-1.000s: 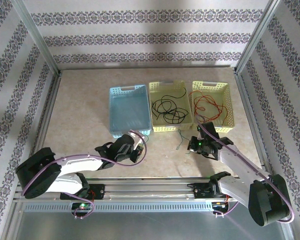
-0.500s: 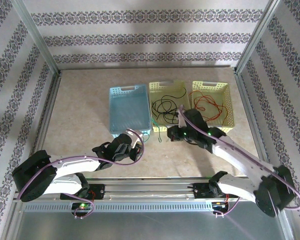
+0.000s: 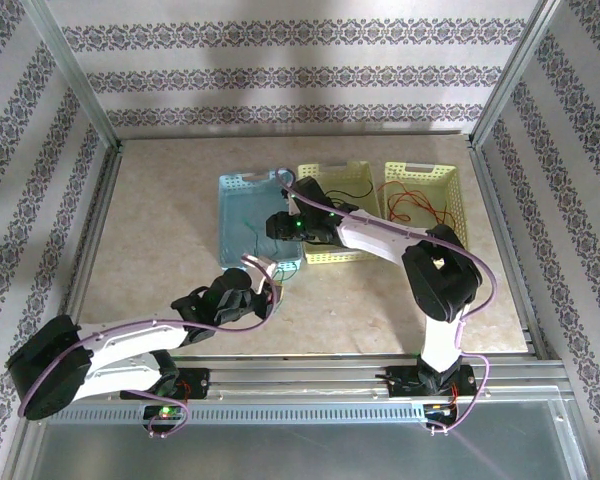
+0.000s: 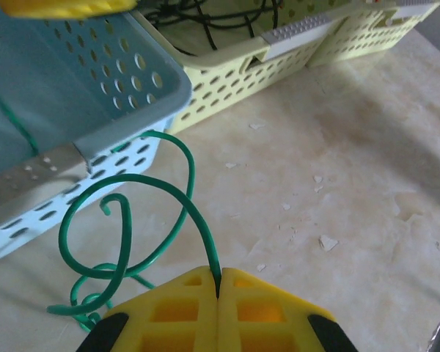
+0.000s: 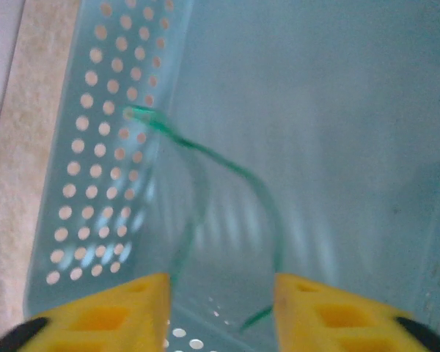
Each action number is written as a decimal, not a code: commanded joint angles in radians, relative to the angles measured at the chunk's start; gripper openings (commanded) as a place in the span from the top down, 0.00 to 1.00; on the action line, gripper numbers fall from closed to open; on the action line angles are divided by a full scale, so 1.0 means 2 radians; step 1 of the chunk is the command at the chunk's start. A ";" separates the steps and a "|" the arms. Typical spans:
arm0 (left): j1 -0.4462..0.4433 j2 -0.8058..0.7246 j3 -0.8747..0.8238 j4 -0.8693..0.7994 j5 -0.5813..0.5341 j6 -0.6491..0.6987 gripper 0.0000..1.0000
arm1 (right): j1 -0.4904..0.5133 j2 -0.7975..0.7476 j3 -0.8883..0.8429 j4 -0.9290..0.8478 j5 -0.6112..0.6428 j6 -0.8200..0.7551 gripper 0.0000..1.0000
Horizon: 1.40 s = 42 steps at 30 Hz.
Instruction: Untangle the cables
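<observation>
Green cable [image 4: 128, 178] in L jaws

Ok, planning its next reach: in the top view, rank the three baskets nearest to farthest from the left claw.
1. Blue basket, right in front of the left claw.
2. Middle yellow basket, further right.
3. Right yellow basket, farthest right.

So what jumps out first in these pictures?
A springy green wire curls over the table, pinched in the left arm's shut yellow jaws beside the blue basket. The right arm reaches over that basket, jaws open above more green wire inside. Black wire and red wire sit in the yellow baskets alongside.
</observation>
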<state>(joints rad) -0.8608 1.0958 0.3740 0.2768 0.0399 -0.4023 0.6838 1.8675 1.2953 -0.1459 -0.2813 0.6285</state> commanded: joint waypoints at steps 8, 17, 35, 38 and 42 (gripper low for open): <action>0.026 -0.058 -0.003 0.013 0.016 -0.019 1.00 | 0.000 -0.176 -0.113 -0.004 0.025 -0.059 0.48; 0.066 -0.060 0.018 0.024 0.141 -0.030 1.00 | -0.036 -0.339 -0.239 -0.021 -0.061 -0.062 0.47; 0.070 -0.024 0.049 0.036 0.215 -0.037 1.00 | -0.033 -0.307 -0.245 -0.017 -0.207 -0.063 0.46; 0.070 -0.025 0.053 0.028 0.220 -0.034 1.00 | -0.044 -0.315 -0.255 -0.018 -0.191 -0.061 0.46; 0.070 -0.026 0.057 0.017 0.222 -0.027 1.00 | -0.064 -0.325 -0.266 -0.018 -0.184 -0.057 0.47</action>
<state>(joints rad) -0.7319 1.0489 0.4553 0.2924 0.4568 -0.4576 0.5724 1.2457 0.7784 -0.1768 -0.6594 0.5198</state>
